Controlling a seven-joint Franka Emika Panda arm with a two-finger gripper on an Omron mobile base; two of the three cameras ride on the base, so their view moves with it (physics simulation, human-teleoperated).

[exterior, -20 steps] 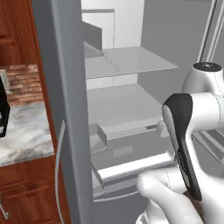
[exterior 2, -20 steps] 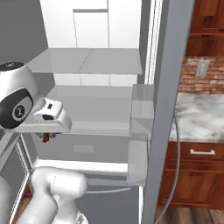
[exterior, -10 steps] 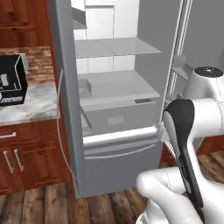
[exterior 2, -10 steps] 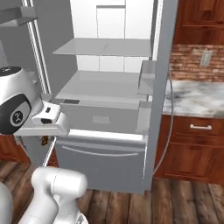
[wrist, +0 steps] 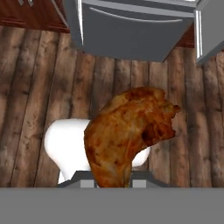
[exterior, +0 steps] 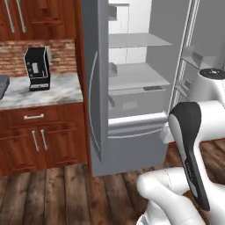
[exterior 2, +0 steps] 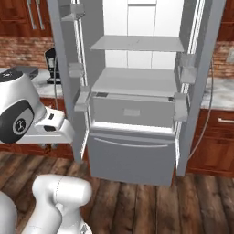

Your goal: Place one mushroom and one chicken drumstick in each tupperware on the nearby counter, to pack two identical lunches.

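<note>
Between claw tips, drumstick

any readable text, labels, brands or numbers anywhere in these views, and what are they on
No text can be read anywhere.
White mark on the robot arm's dark joint cap: a small logo, too small to read.
Pale panel on the black coffee machine on the counter: blurred, no legible characters.
Dark strip on the fridge shelf front: no legible characters.
Chicken drumstick in the pincer: no markings.

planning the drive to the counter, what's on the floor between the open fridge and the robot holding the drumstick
In the hand view, only bare wood floor lies between the fridge and the held drumstick.
</note>
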